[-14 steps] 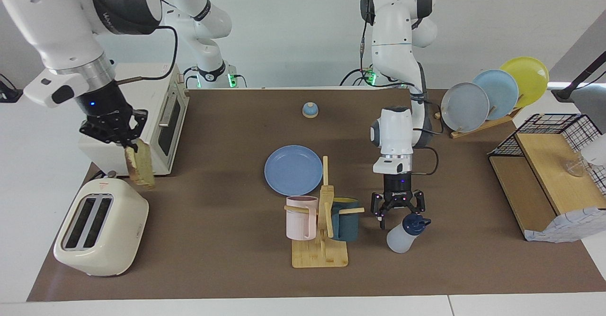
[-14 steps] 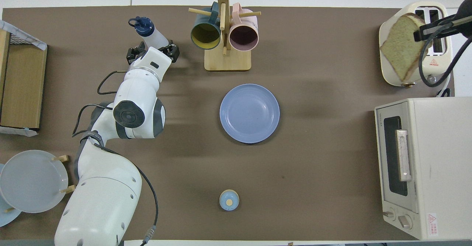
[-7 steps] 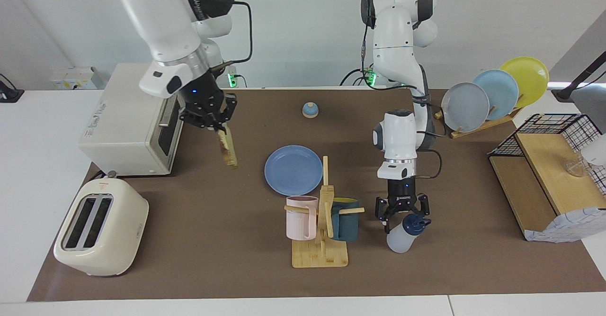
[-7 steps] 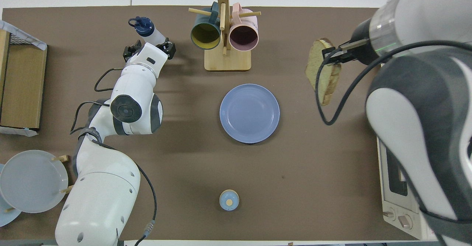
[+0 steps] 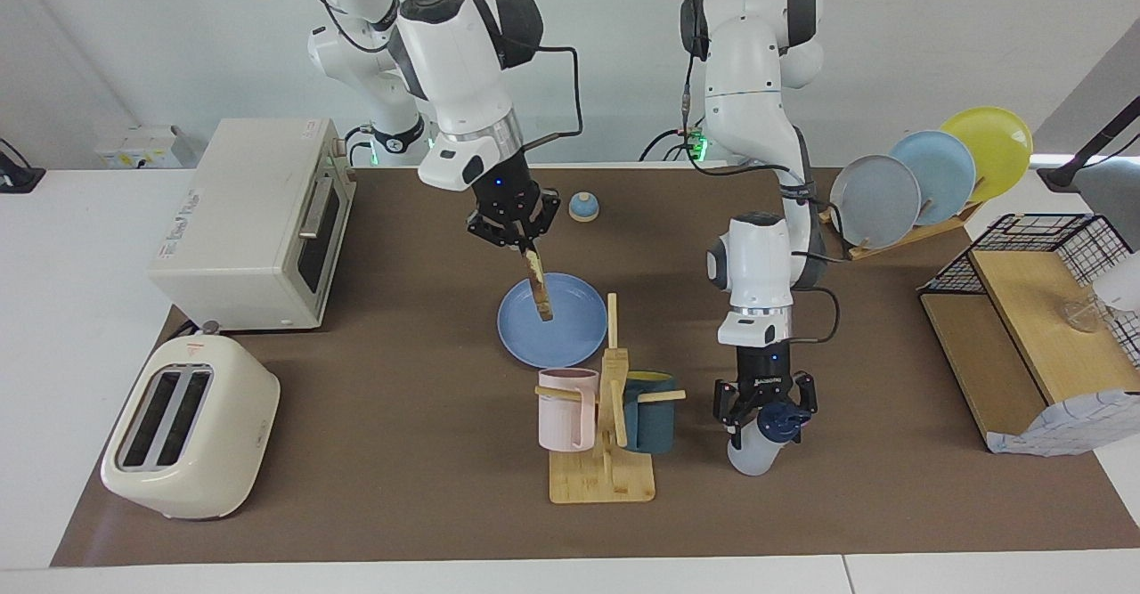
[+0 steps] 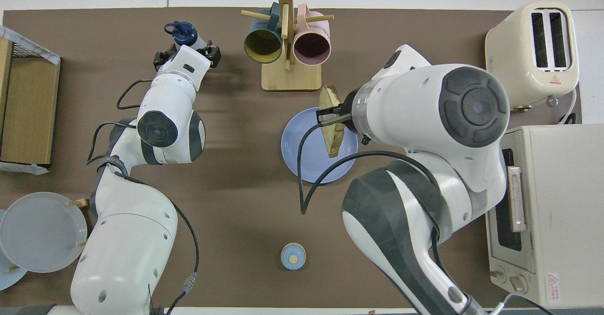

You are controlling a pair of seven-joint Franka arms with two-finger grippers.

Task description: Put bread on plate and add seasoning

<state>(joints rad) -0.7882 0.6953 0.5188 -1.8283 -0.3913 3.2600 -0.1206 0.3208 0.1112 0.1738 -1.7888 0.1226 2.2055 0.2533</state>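
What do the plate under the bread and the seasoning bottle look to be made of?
The plate: likely plastic, matte, even medium blue with a soft sheen. The seasoning bottle: probably soft plastic, its translucent white body cloudy; its navy cap looks like harder, opaque plastic.

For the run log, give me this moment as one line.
right claw: shut on bread, hanging edge-down over plate | left claw: open around seasoning, by mug rack

the right arm (image 6: 424,116) hides part of the plate (image 6: 302,164) (overhead); whether the bread (image 5: 537,287) touches it is unclear.
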